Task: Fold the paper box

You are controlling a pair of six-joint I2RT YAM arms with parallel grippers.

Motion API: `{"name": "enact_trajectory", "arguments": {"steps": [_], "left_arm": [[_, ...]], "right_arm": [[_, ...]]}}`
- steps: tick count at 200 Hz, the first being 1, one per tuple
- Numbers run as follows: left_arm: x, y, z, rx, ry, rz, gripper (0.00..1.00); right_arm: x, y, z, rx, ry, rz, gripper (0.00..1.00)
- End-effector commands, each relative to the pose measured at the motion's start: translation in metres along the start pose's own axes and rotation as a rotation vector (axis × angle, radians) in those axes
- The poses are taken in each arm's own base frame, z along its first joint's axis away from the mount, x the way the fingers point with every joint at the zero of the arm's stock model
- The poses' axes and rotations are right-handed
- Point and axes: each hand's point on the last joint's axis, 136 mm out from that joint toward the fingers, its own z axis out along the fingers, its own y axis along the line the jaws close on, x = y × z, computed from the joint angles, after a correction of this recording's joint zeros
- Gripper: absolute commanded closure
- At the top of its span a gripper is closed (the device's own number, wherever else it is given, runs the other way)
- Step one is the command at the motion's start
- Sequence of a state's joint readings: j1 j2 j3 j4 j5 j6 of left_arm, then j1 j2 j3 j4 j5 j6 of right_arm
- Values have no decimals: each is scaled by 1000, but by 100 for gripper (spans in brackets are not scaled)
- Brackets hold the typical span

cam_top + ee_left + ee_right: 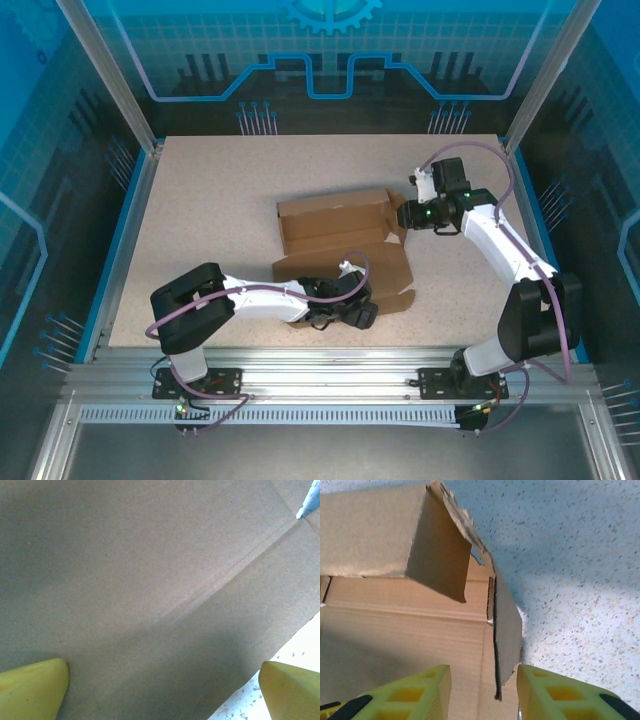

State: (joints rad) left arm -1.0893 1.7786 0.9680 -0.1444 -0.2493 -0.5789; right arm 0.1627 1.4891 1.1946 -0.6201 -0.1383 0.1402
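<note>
The paper box (330, 215) lies partly folded in the middle of the table, its back wall raised and a flat panel reaching toward the near edge. My left gripper (350, 310) hovers low over that near panel. In the left wrist view its yellow fingertips (30, 690) stand wide apart above bare cardboard (150, 570), holding nothing. My right gripper (403, 215) is at the box's right end. In the right wrist view its jaws (482, 695) straddle the upright side flap (509, 625) with a gap on each side. The back wall (370, 530) leans over the floor panel.
The speckled table (200, 220) has free room left of and behind the box. Blue side walls and aluminium posts (120, 90) enclose it. A metal rail (320, 365) runs along the near edge by both arm bases.
</note>
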Motion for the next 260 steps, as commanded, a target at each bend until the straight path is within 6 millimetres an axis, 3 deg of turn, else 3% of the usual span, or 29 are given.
{"name": "enact_trajectory", "arguments": {"steps": [1, 37, 81, 177, 260], "left_arm": [[19, -2, 4, 20, 78, -19, 1], [21, -2, 6, 26, 82, -24, 1], [18, -4, 6, 26, 80, -16, 1], [19, -3, 8, 23, 78, -18, 1], [20, -1, 7, 22, 76, -22, 1]], "right_arm": [[-7, 5, -10, -23, -13, -24, 59], [-14, 2, -23, -29, -51, -9, 54], [-19, -2, -6, -24, -1, -11, 54], [-10, -7, 35, 115, 106, -100, 71], [-5, -13, 45, 153, 145, -115, 84]]}}
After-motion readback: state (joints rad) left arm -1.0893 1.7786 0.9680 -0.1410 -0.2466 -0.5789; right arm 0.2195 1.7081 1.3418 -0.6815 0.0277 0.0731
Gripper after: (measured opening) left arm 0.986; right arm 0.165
